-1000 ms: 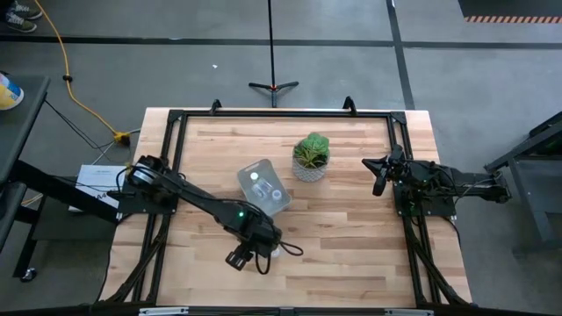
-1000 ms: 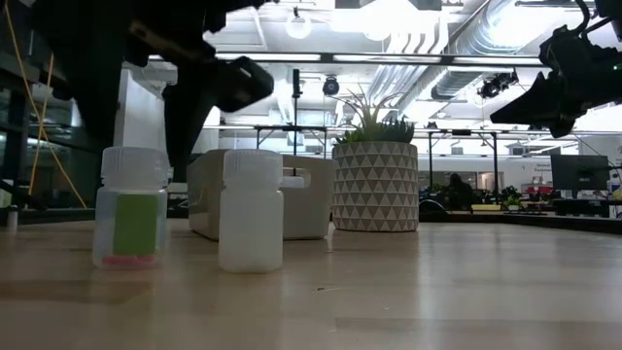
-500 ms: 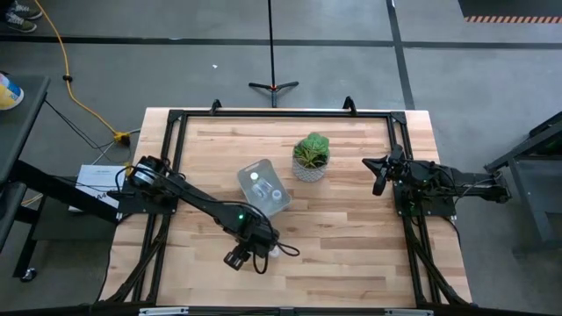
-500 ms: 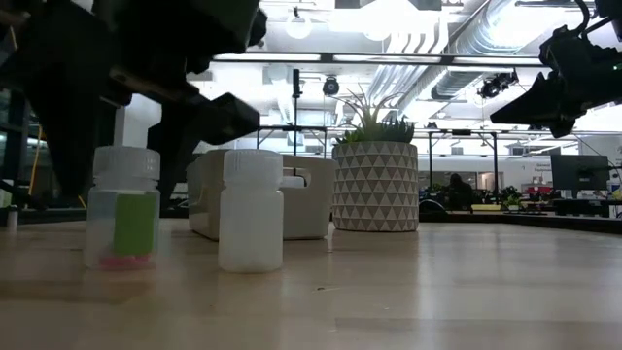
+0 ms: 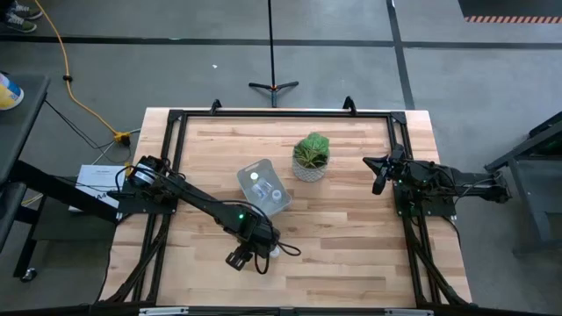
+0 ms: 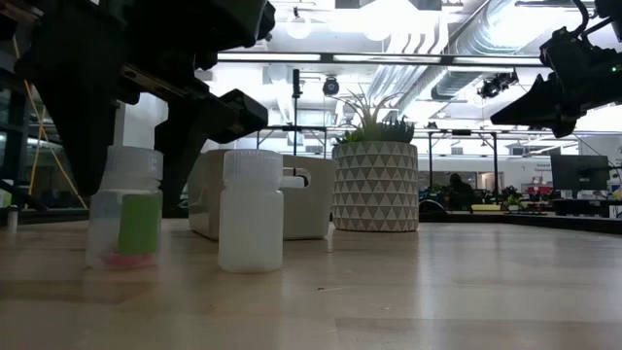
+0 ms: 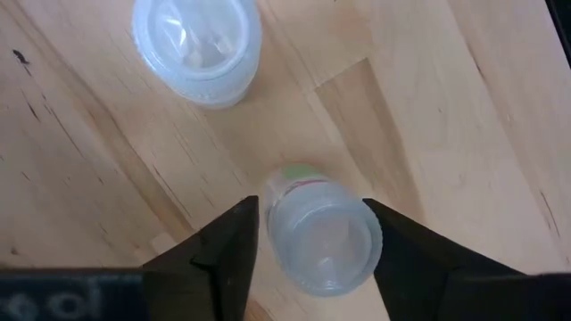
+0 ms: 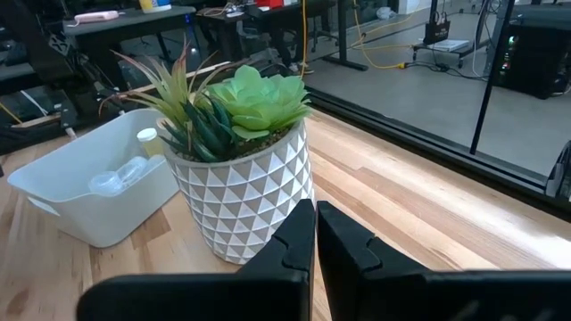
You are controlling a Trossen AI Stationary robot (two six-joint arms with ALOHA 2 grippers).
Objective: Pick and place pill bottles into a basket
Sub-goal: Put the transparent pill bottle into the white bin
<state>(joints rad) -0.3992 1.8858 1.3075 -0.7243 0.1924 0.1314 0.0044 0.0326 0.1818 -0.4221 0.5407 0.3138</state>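
Note:
A green-labelled pill bottle stands upright on the table, with a plain whitish pill bottle upright next to it. They also show in the low view, green-labelled and plain. My left gripper is down over the green-labelled bottle, near the table's front. The pale basket sits mid-table with bottles inside. My right gripper is shut and empty, held above the table's right side. My left gripper has the green-labelled bottle between its two fingers, one on each side of the capped upper part. The fingers come from above, pointing down. The bottle stands upright with its base on the table.
A white patterned pot with a green plant stands just right of the basket. The black frame rails run along the table's edges. Bare wood lies to the right of the bottles, along the near edge.
My left gripper has come down around the green-labelled bottle. The bottle has shifted a little toward the table's left edge and stays upright on the table. The plain bottle has not moved.

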